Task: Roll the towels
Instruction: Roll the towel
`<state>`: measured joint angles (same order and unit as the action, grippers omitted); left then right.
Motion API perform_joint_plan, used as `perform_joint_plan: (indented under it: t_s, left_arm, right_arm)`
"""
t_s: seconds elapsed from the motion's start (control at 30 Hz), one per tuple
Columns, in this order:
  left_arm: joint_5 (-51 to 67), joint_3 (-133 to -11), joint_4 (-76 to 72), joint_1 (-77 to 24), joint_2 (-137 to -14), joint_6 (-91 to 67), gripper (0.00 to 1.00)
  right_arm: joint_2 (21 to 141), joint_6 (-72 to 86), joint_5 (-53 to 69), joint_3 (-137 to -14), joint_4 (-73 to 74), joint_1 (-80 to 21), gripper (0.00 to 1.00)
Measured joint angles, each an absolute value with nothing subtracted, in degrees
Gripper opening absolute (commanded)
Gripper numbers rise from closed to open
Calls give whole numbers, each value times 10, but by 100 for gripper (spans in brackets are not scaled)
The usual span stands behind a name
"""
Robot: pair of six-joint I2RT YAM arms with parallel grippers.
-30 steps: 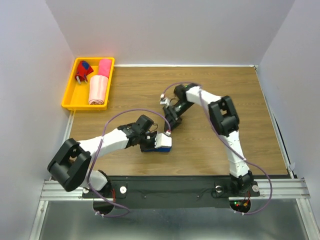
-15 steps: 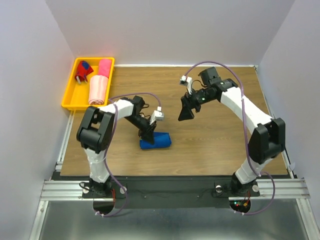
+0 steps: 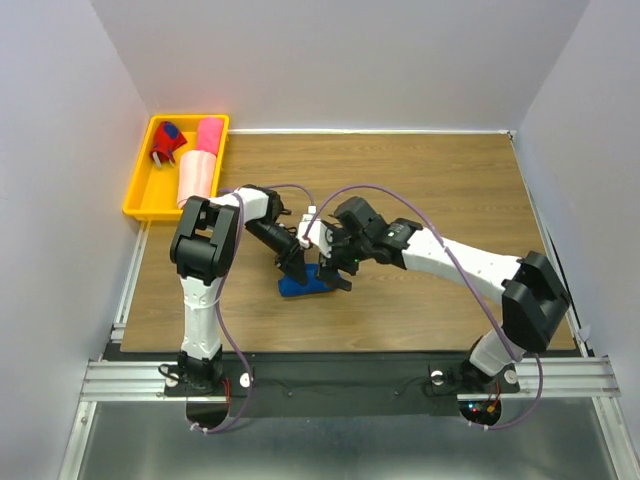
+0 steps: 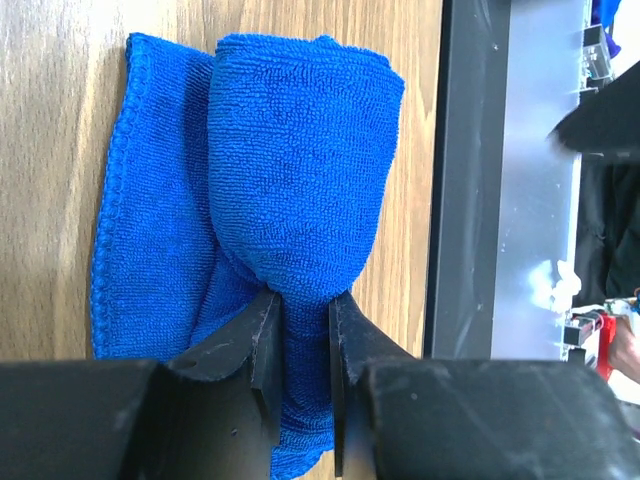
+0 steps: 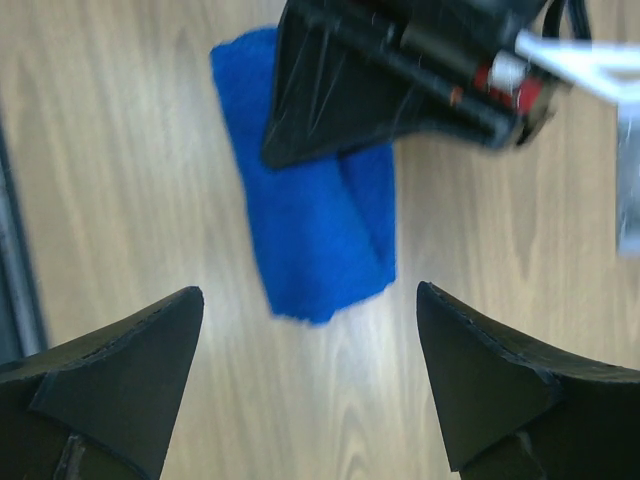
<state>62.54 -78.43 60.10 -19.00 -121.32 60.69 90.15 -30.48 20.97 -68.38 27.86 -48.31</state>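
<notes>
The royal blue towel (image 3: 300, 286) lies partly rolled on the wooden table, left of centre. My left gripper (image 3: 293, 262) is shut on one end of the roll, and the left wrist view shows its jaws pinching the blue towel (image 4: 300, 150) with a flat layer beside it. My right gripper (image 3: 336, 272) is open just above the towel's right end. In the right wrist view the towel (image 5: 315, 240) lies between and beyond the spread fingers. The hot pink towel (image 3: 208, 135) and the pale pink towel (image 3: 197, 178) lie in the yellow tray.
The yellow tray (image 3: 147, 190) stands at the far left corner of the table and also holds a small red and blue object (image 3: 165, 146). Bare wooden tabletop (image 3: 450, 200) extends to the right. White walls enclose the table on three sides.
My right gripper has risen and is now over the blue towel's right end. My left gripper has stayed on the towel.
</notes>
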Motion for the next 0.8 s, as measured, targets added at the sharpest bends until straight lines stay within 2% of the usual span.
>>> perform_joint_plan:
  t_s: [0.2,0.37,0.47,0.5,0.53,0.57,0.6,0.7,0.73,0.77,0.8]
  left_arm:
    - [626,-788,608,-190,-1218,613,17]
    - [627,-790,613,-187,-1221,614,20]
    - [627,-792,618,-183,-1223,614,23]
    - [627,-793,619,-182,-1224,615,24]
    - [627,-793,620,-181,-1224,615,26]
    - [627,-793,621,-180,-1224,614,34]
    - [625,-793,621,-179,-1224,614,36]
    - [623,-790,616,-175,-1221,604,50]
    - [621,-785,609,-172,-1213,602,58]
    - [615,-778,600,-168,-1203,602,88]
    - [608,-773,592,-165,-1194,601,91]
  right_arm:
    - [948,-326,171,-684,210,-514,91]
    - [973,-347,163,-660,171,-522,84]
    - [987,-352,162,-638,160,-522,72]
    - [991,-354,162,-630,159,-522,54]
    - [994,-356,162,-626,158,-522,46]
    - [997,-359,161,-623,156,-522,38]
    - [1001,-358,161,-620,151,-522,26]
    - [1009,-356,161,-620,141,-522,9]
    - [1010,-352,162,-620,137,-521,1]
    - [1011,-349,168,-620,133,-519,0]
    - [1013,-347,175,-620,129,-515,0]
